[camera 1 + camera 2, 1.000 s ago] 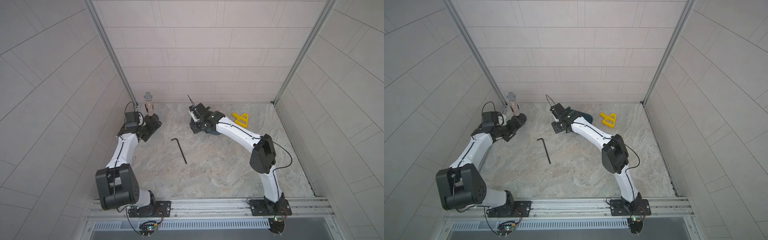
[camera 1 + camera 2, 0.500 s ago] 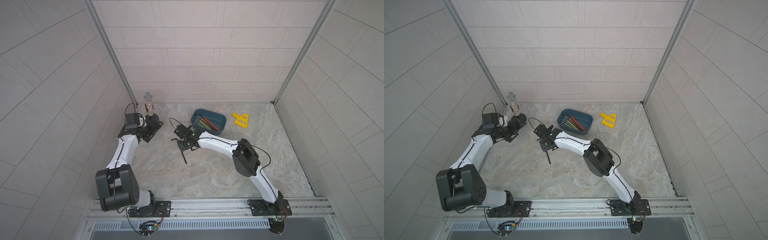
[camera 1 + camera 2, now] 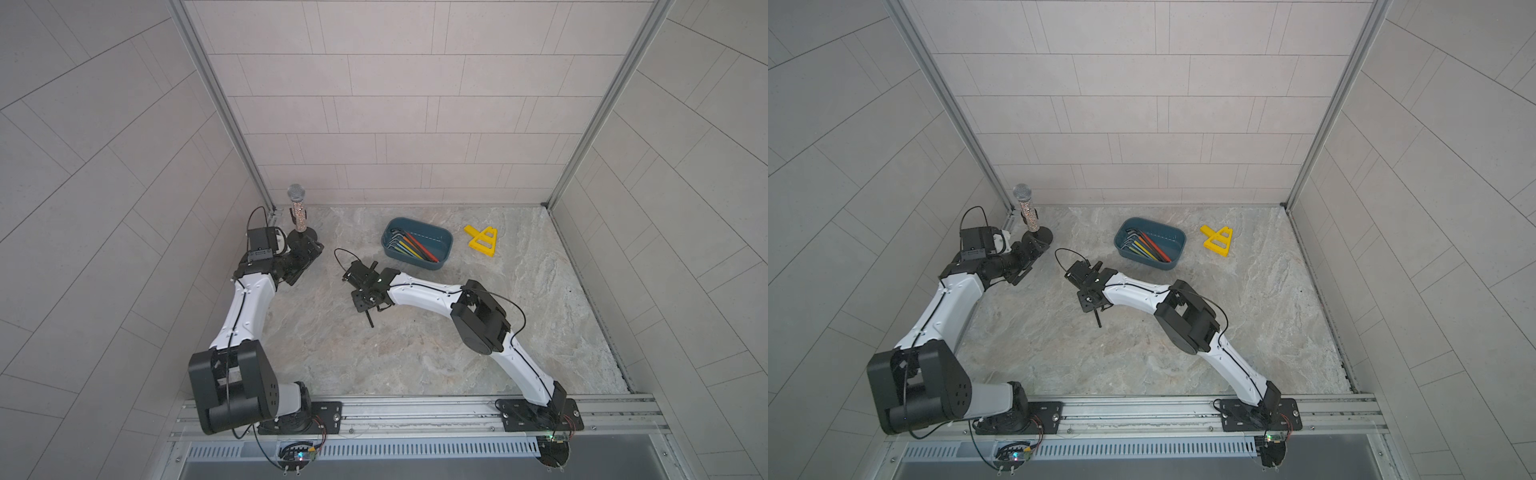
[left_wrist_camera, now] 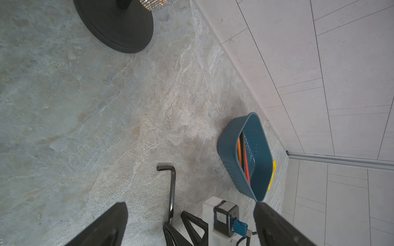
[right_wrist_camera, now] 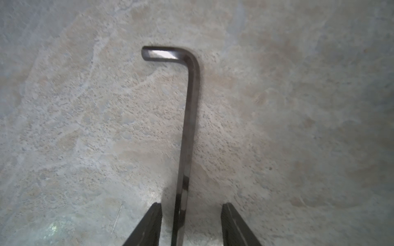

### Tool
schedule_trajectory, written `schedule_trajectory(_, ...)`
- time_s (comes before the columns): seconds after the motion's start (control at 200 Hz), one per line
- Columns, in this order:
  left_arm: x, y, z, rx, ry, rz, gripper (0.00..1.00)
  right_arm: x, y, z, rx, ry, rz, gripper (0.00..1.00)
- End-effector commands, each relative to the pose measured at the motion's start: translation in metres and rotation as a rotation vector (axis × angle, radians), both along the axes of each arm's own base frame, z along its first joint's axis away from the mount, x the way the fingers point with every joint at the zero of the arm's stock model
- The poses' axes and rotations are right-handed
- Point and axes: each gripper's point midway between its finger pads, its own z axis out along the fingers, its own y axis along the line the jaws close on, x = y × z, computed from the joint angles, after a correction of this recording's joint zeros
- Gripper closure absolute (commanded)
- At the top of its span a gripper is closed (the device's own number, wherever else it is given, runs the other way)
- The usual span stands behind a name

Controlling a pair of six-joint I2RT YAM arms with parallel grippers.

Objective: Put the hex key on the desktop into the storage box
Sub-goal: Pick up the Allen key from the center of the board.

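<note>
1. Pale tiled walls [image 3: 374,104] on three sides, with the grey-beige marble-patterned desktop [image 3: 415,361] below.
2. At far left, in both top views: microphone [image 3: 296,205], upright on a round black base [image 4: 115,23], close to the back corner.
3. Just beside that base: left gripper [image 3: 305,259], low over the desktop, its fingers [image 4: 102,225] wide apart.
4. Toward the middle: black hex key [image 5: 189,117], flat on the desktop, outside the storage box [image 3: 409,263] and well apart from it.
5. Directly over the long shank of the key: right gripper [image 5: 191,204], pointing down, jaws apart, one on each side of the shank.
6. In the right wrist view, a clear gap on both sides of the shank, narrower on one side. No contact between fingertips [image 5: 149,225] and key visible.
7. Short bent end of the key well ahead of the fingertips. In both top views, the other end sticking out from under the gripper toward the near edge.
8. Further right, near the back wall: the storage box, dark teal, with several coloured hex keys [image 3: 411,249] lying inside.
9. To the right of the box, a little apart from it: yellow plastic frame [image 3: 482,241], flat on the desktop.
</note>
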Motion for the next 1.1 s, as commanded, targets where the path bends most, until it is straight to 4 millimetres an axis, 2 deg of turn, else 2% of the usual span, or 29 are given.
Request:
schedule_trajectory(0.0, -0.004, 0.004, 0.005, 0.025, -0.014, 0.013, 0.0, -0.003, -0.014, -0.028, -0.088, 0.018, -0.029, 0.51)
schedule_trajectory(0.235, -0.005, 0.007, 0.006, 0.033, -0.017, 0.02, 0.0, -0.004, -0.047, -0.052, -0.243, -0.012, -0.055, 0.59)
schedule_trajectory(0.42, -0.005, 0.006, 0.005, 0.03, -0.014, 0.021, 0.0, -0.008, -0.063, -0.058, -0.29, -0.02, -0.059, 0.62)
schedule_trajectory(0.5, -0.005, 0.006, 0.006, 0.028, -0.016, 0.021, 0.0, -0.01, -0.064, -0.058, -0.281, -0.026, -0.053, 0.62)
schedule_trajectory(0.69, -0.005, 0.006, 0.005, 0.025, -0.017, 0.024, 0.0, -0.015, -0.049, -0.051, -0.197, -0.027, 0.008, 0.63)
schedule_trajectory(0.79, -0.005, 0.006, 0.005, 0.023, -0.016, 0.025, 0.0, -0.016, -0.046, -0.057, -0.192, -0.017, 0.015, 0.7)
schedule_trajectory(0.916, -0.005, 0.006, 0.005, 0.024, -0.017, 0.025, 0.0, -0.019, -0.048, -0.067, -0.197, 0.003, 0.011, 0.86)
schedule_trajectory(1.041, -0.004, 0.006, 0.005, 0.024, -0.02, 0.027, 0.0, -0.022, -0.051, -0.069, -0.192, 0.006, 0.009, 1.0)
schedule_trajectory(1.096, -0.004, 0.006, 0.004, 0.023, -0.017, 0.026, 0.0, -0.022, -0.052, -0.069, -0.199, 0.002, 0.01, 1.0)
